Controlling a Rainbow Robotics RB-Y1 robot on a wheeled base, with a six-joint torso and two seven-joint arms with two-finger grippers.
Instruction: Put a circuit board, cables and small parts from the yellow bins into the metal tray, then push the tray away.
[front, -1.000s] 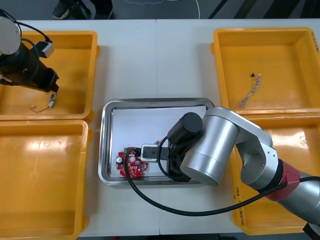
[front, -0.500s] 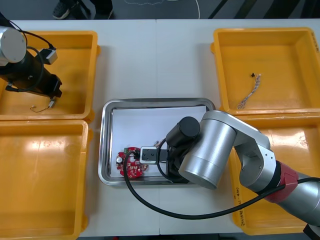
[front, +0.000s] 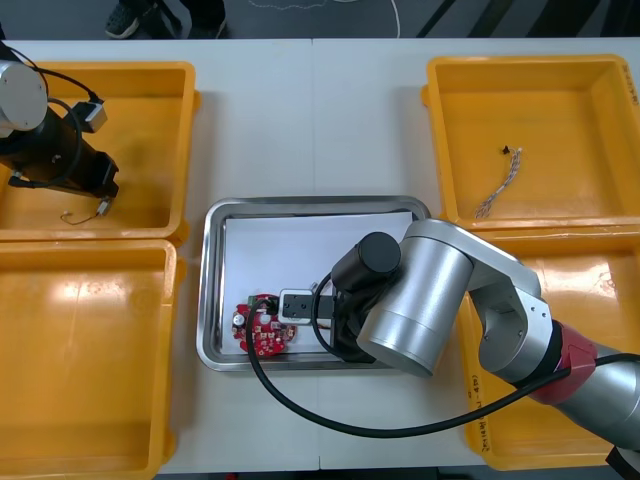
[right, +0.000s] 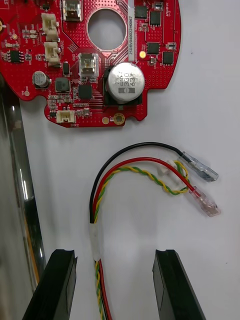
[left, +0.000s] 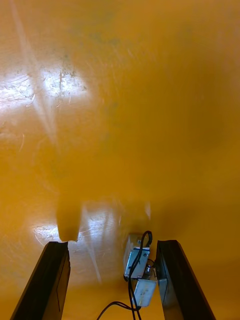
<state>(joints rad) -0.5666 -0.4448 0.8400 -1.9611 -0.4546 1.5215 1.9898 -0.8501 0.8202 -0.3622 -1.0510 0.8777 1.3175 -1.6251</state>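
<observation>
My right pincer (right: 114, 260) sits low in the white-lined tray (front: 213, 300), fingers spread to either side of a red, yellow and black cable (right: 145, 172) that lies just beside the red circuit board (right: 90, 60). My left pincer (left: 112, 250), also spread, hangs in the far left bin (front: 150, 100) with a small metal part (left: 137, 262) between its fingers. The far right bin (front: 560, 110) holds a twisted cable (front: 498, 190). The table (front: 310, 120) is pale.
</observation>
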